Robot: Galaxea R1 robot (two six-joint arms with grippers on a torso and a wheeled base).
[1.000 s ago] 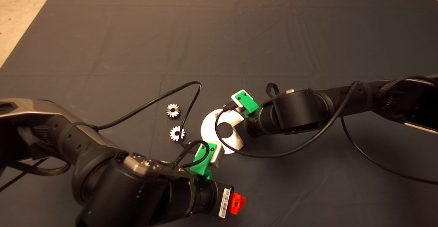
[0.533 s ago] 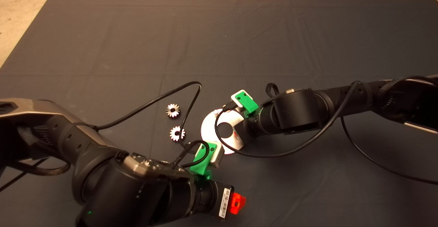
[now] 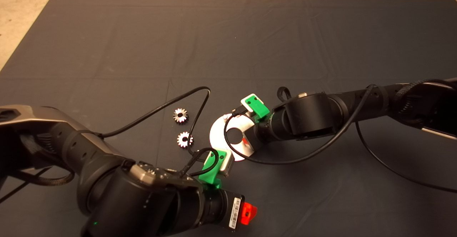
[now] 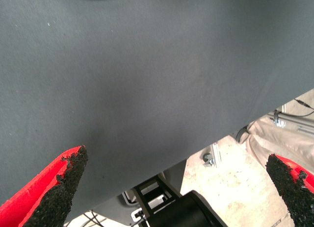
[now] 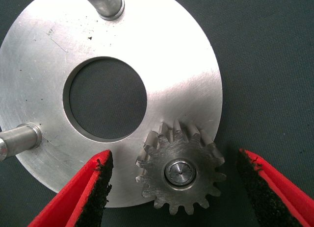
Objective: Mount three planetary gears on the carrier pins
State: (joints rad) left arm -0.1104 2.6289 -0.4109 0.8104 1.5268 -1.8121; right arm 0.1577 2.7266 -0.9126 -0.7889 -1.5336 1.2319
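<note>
The planetary gears number three, and one (image 5: pixel 180 172) sits seated on a carrier pin of the disc (image 5: pixel 44 55), the pin's end showing in its bore. It lies between the fingers (image 5: pixel 95 190) of the right gripper (image 5: pixel 179 185), which are spread wide on either side of it and touch nothing. Two other carrier pins stand bare on the disc, one (image 5: pixel 105 4) across the large centre hole and one (image 5: pixel 17 138) at the rim near the finger. From above, the right gripper (image 3: pixel 246 140) hangs over the disc (image 3: pixel 217 133) at the middle of the bench (image 3: pixel 107 33). The other two gears lie loose on the dark mat just beside the disc, one (image 3: pixel 180 115) farther out, one (image 3: pixel 185 139) nearer. The left gripper (image 4: pixel 171 188) waits near the bench's front edge, its fingers (image 4: pixel 64 188) released and far apart, holding nothing.
</note>
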